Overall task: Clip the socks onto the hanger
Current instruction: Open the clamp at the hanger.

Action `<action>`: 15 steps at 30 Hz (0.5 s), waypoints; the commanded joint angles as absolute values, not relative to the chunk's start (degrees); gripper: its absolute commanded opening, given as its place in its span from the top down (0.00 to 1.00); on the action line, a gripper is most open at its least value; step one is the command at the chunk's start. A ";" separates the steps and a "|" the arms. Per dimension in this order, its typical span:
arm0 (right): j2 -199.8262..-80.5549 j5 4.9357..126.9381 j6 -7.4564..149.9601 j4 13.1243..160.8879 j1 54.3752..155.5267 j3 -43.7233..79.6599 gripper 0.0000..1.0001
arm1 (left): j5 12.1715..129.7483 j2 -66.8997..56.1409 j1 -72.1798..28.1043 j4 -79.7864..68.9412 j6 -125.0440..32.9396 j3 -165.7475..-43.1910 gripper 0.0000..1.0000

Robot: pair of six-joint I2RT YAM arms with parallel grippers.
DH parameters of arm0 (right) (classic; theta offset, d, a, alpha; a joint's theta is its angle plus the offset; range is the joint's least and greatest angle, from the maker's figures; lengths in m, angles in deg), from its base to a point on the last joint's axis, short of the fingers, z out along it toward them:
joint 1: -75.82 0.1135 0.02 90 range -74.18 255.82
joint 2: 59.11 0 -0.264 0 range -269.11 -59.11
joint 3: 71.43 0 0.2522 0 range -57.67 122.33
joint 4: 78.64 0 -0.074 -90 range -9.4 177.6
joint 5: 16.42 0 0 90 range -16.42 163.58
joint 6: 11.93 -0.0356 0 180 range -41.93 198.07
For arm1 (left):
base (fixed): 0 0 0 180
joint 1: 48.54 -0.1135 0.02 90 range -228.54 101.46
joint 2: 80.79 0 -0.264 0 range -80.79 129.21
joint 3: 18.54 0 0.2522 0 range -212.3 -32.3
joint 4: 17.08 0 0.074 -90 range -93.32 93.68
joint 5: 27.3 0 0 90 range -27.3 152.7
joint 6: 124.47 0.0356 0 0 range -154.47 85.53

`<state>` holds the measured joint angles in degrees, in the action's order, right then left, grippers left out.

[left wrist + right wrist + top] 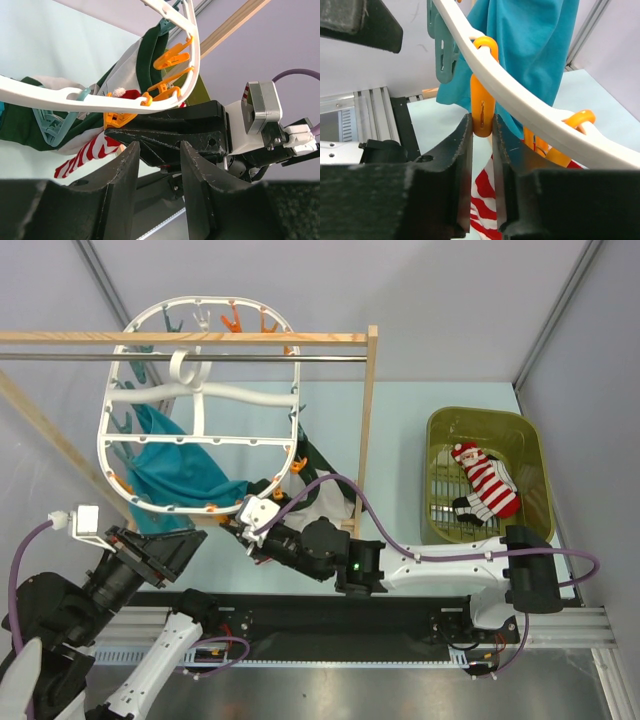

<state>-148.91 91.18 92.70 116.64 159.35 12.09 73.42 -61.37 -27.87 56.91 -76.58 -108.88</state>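
The white hanger (105,430) hangs from the rod at upper left, ringed with orange and teal clips. My right gripper (482,125) is shut on an orange clip (482,107) on the hanger's rim (520,100), squeezing its lower end. A red-and-white sock (487,205) hangs just below that clip, behind my fingers. In the left wrist view this sock (87,152) dangles under the frame (50,95); what holds it I cannot tell. My left gripper (160,147) stands open and empty beside the right one (243,528). Two more socks (490,485) lie in the basket.
An olive basket (480,412) sits at the right. A teal cloth (175,470) and a dark green-and-white garment (320,475) hang from the hanger. The wooden rack's post (370,420) stands just right of the frame.
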 commanded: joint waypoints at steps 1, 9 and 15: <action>-149.02 92.39 91.16 119.42 159.84 14.76 0.84 | 73.33 -61.10 -27.62 56.71 -77.36 -109.03 0.57; -148.05 92.21 81.96 103.97 161.08 21.51 1.00 | 73.86 -61.19 -27.62 55.57 -77.10 -105.25 0.57; -147.62 90.89 75.35 89.29 161.17 29.43 1.00 | 72.72 -61.01 -27.62 54.34 -77.28 -104.63 0.56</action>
